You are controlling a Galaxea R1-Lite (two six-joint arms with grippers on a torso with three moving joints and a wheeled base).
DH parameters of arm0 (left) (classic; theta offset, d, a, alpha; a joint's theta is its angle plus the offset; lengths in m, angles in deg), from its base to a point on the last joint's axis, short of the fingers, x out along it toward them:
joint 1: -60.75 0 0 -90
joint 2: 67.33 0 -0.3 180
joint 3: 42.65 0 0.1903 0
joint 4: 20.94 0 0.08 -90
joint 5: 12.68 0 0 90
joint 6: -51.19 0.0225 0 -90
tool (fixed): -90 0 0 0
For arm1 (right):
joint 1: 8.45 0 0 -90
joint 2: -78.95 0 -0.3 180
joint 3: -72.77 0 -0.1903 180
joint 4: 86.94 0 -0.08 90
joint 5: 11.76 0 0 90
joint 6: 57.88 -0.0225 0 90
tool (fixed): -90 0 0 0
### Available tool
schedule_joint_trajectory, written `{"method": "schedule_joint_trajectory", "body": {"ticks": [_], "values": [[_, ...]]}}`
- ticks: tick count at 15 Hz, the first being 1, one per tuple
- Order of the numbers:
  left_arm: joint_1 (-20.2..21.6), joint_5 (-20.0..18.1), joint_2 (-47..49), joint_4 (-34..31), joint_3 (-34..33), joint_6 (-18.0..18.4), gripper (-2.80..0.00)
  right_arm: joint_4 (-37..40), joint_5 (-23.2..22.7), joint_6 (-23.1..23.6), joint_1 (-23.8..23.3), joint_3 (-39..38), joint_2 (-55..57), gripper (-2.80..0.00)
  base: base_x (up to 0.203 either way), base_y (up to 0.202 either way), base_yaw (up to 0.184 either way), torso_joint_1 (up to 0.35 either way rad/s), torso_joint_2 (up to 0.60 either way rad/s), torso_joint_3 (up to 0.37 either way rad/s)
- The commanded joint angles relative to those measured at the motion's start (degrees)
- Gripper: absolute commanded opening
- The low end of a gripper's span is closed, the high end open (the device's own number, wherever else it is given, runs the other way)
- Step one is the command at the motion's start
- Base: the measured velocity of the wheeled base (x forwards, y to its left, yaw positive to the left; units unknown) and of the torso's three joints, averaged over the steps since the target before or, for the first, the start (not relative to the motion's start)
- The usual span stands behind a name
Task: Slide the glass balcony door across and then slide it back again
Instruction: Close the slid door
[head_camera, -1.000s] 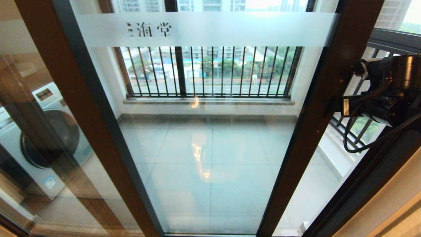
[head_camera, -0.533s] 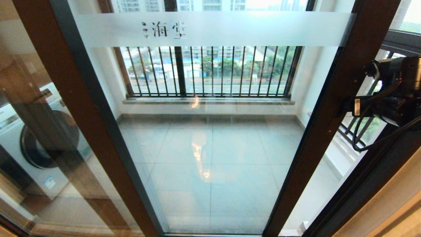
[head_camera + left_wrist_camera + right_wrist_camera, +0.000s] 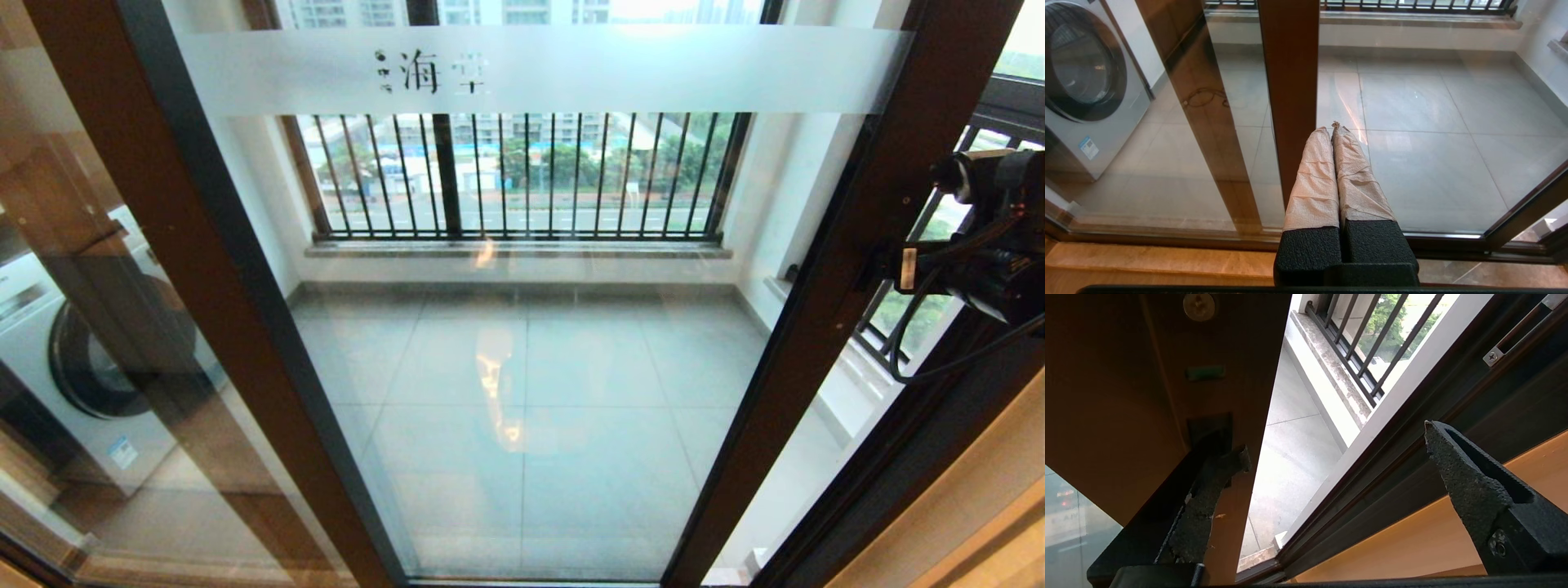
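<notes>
Spreading wide, the right gripper (image 3: 1335,453) presses one finger on the glass balcony door (image 3: 857,237), fingertips hidden overhead.

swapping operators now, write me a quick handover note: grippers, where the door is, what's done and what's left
Right gripper: open, one finger against the stile of the glass door, by the lock plate.
Left gripper: shut, parked low in front of the glass, holding nothing.
Door: nearly across; a narrow gap remains before the dark jamb.
Left: finish this slide, then slide it back.
</notes>
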Motion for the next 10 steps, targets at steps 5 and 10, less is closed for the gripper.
{"method": "schedule_joint_trajectory", "body": {"ticks": [5, 10], "values": [[0.0, 0.0, 0.0, 0.0, 0.0, 0.0, -2.80, -0.1, -2.3, 0.1, -1.0, -2.2, -1.6, 0.00, 0.000, 0.000, 0.000, 0.000, 0.00, 0.000], [0.0, 0.0, 0.0, 0.0, 0.0, 0.0, -2.80, -1.1, -2.7, 0.3, -2.9, -2.2, -0.3, 0.00, 0.000, 0.000, 0.000, 0.000, 0.00, 0.000]]}}
